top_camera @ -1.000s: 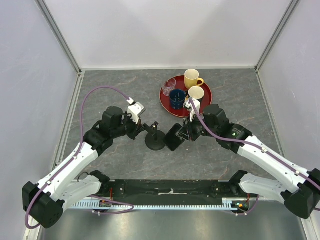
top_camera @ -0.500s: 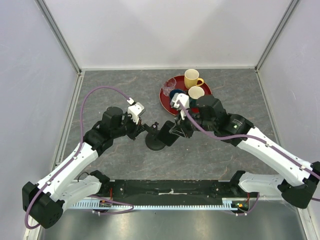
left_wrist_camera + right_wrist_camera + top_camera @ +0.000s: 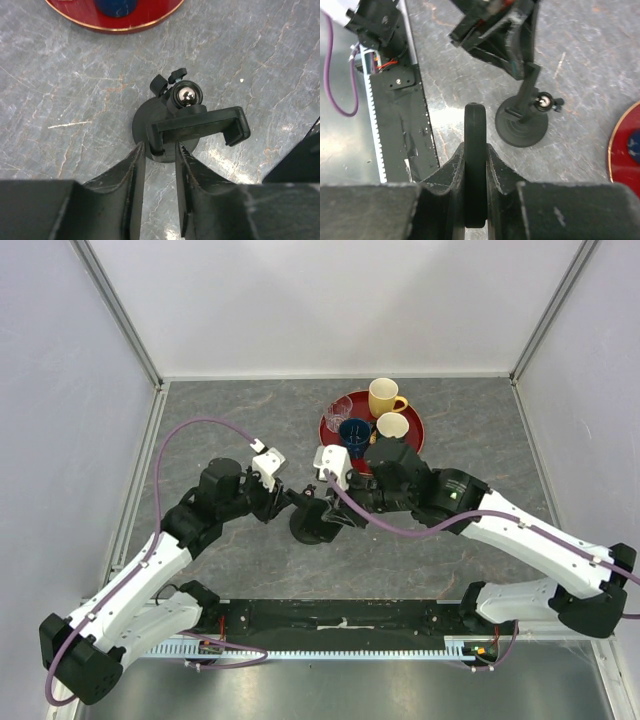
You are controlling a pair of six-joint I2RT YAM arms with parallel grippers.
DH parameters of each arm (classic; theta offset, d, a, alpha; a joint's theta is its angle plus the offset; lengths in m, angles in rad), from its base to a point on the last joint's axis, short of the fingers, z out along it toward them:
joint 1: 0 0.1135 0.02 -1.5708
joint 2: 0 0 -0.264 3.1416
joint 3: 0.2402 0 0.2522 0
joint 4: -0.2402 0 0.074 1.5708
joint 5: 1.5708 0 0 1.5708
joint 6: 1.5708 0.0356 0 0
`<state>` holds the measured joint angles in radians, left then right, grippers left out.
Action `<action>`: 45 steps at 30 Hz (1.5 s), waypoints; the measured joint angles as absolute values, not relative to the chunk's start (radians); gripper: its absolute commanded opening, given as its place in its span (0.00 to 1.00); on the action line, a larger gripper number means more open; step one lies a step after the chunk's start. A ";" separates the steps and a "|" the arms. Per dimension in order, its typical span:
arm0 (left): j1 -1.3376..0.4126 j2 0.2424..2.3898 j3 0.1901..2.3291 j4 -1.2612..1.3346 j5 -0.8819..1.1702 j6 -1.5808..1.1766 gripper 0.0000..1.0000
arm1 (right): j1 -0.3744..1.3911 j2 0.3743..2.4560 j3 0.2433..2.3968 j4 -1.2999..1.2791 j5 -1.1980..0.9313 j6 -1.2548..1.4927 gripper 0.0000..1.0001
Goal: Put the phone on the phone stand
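The phone (image 3: pixel 475 130) stands edge-on between my right gripper's (image 3: pixel 475 150) jaws, which are shut on it. In the top view that gripper (image 3: pixel 338 506) holds the phone (image 3: pixel 333 516) overlapping the phone stand's base, on its right side. The stand (image 3: pixel 142 120) has a round black base, a shiny ball joint and a wide cradle (image 3: pixel 200 126). My left gripper (image 3: pixel 159 149) is at the cradle's left end, its jaws slightly apart around that end with small gaps either side. The right wrist view shows the stand (image 3: pixel 520 131) just ahead of the phone.
A round red tray (image 3: pixel 409 443) sits behind the stand, carrying a yellow mug (image 3: pixel 384 397), a cream mug (image 3: pixel 392 426), a blue cup (image 3: pixel 354 432) and a clear glass (image 3: pixel 339 410). The black mounting rail (image 3: pixel 395 120) lies along the near edge.
My right arm has carried the phone leftward, from just right of the stand to where it overlaps the stand's base in the top view. My left gripper's jaws have parted slightly at the cradle.
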<state>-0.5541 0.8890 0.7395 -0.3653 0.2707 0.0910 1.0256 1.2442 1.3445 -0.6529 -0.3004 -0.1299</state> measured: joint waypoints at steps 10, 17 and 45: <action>-0.557 0.835 0.739 -0.343 0.261 0.091 0.34 | 1.024 1.103 1.348 -0.654 -0.230 -0.070 0.00; -0.557 0.843 0.739 -0.344 0.250 0.091 0.34 | 1.024 1.174 1.363 -0.673 -0.231 -0.064 0.00; -0.557 0.888 0.739 -0.348 0.257 0.097 0.02 | 1.039 1.449 1.467 -0.580 -0.441 -0.370 0.00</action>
